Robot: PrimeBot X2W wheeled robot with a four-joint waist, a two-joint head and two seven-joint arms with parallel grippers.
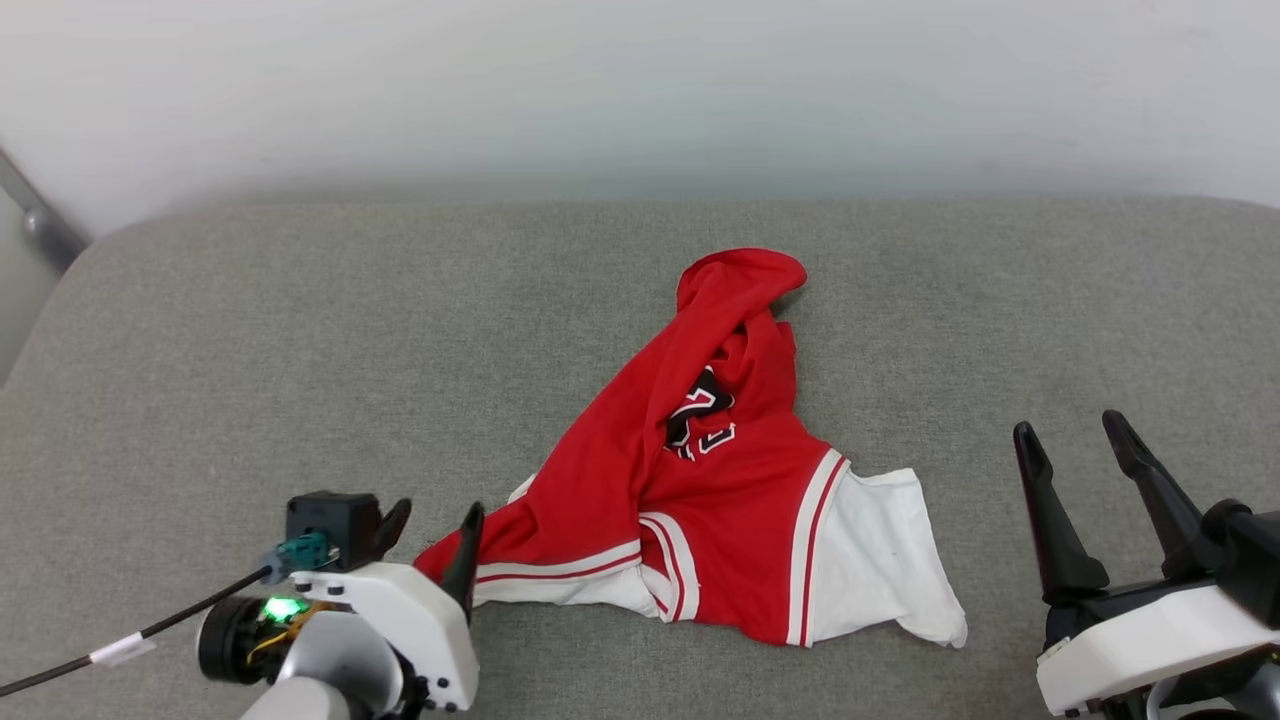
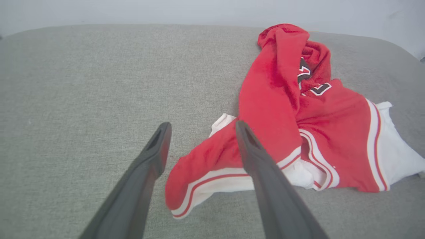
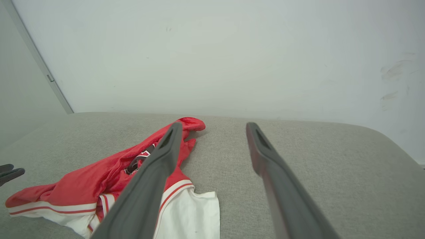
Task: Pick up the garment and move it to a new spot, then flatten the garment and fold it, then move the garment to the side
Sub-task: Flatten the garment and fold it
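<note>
The garment [image 1: 700, 480], a red T-shirt with white sleeves and striped trim, lies crumpled on the grey cushioned surface [image 1: 250, 350]. Its black-and-white print shows in the folds at the middle. My left gripper [image 1: 432, 525] stands open at the garment's lower left tip, with nothing between its fingers. In the left wrist view the left gripper [image 2: 202, 127] frames a red and white corner of the garment [image 2: 282, 109] that lies loose on the fabric below. My right gripper [image 1: 1075, 435] is open at the lower right, well clear of the white sleeve. The right wrist view has the garment [image 3: 99, 179] left of the open right gripper [image 3: 214, 127].
A pale wall [image 1: 640, 90] rises behind the grey surface. A metal bar [image 1: 40, 220] slants at the far left edge. The left gripper's dark fingertips [image 3: 10, 172] peek in at the left edge of the right wrist view.
</note>
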